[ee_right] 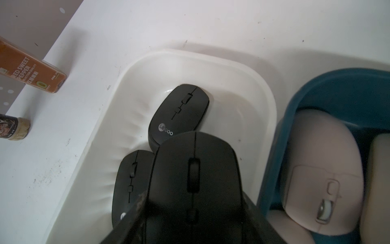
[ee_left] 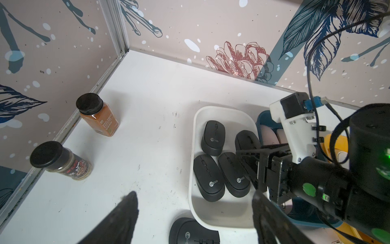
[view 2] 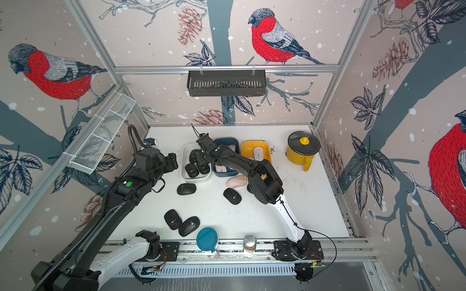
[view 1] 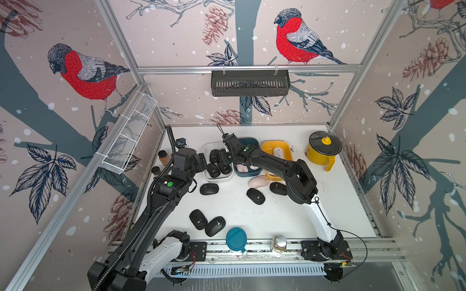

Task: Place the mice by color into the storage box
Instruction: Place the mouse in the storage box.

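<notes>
My right gripper [ee_right: 194, 211] is opening around a black mouse [ee_right: 194, 179], which hangs over the white storage box [view 1: 216, 179] [ee_right: 272, 109]. Three black mice [ee_left: 207, 178] lie in that box. Pink mice [ee_right: 320, 169] fill the blue box [view 1: 248, 173] beside it, and a white mouse [view 1: 277, 152] lies in the yellow box [view 1: 267, 146]. My left gripper [ee_left: 194, 198] [view 1: 203, 161] stands open and empty at the white box's left side. On the table lie a pink mouse [view 1: 258, 182] and several black mice [view 1: 209, 189] [view 1: 255, 196] [view 1: 198, 219].
Two spice jars [ee_left: 97, 115] [ee_left: 61, 160] stand by the left wall. A yellow pot [view 1: 324, 148] is at the back right. At the table's front edge are a teal lid [view 1: 236, 239] and a glass jar [view 1: 279, 243].
</notes>
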You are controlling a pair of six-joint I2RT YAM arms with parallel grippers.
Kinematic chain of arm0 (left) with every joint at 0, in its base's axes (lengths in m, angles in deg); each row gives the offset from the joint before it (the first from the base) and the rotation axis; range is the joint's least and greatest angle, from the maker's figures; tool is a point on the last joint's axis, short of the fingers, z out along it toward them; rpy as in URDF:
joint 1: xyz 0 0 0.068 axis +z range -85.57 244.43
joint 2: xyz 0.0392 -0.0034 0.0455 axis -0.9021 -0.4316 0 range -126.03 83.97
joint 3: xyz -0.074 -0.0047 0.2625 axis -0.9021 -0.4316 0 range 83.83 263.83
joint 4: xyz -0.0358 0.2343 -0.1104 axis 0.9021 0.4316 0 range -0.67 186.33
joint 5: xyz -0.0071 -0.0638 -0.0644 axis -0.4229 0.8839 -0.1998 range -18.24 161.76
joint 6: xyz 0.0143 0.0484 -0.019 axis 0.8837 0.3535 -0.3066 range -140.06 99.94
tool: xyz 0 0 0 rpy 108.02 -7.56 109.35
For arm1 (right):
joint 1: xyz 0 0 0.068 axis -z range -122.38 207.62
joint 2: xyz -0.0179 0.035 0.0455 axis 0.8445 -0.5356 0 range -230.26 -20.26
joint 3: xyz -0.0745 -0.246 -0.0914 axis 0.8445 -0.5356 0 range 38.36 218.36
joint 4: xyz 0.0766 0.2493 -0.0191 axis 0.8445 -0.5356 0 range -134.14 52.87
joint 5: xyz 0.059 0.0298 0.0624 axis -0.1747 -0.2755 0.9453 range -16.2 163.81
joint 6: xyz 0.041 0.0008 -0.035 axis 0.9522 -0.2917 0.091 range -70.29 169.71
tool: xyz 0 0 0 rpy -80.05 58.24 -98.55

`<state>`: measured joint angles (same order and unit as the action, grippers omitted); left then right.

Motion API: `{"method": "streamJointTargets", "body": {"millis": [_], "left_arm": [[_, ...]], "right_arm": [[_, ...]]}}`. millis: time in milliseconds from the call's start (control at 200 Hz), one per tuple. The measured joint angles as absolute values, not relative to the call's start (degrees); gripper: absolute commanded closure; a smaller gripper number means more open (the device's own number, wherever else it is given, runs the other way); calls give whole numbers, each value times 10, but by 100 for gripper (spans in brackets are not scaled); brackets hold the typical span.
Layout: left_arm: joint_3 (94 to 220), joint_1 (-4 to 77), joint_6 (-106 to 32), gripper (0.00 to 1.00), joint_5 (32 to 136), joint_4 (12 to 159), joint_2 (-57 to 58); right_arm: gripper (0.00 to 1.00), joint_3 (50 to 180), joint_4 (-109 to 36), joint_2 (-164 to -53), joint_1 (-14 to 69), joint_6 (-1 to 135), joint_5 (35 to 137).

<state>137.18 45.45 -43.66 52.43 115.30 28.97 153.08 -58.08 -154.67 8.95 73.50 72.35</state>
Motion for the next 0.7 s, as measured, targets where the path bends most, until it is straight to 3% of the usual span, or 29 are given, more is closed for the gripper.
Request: {"method": "streamJointTargets", "body": {"millis": [700], "left_arm": [[1349, 455, -441, 17, 528, 1152, 286]], "right_arm": [[34, 1600, -576, -1611, 97, 726, 727]]}}
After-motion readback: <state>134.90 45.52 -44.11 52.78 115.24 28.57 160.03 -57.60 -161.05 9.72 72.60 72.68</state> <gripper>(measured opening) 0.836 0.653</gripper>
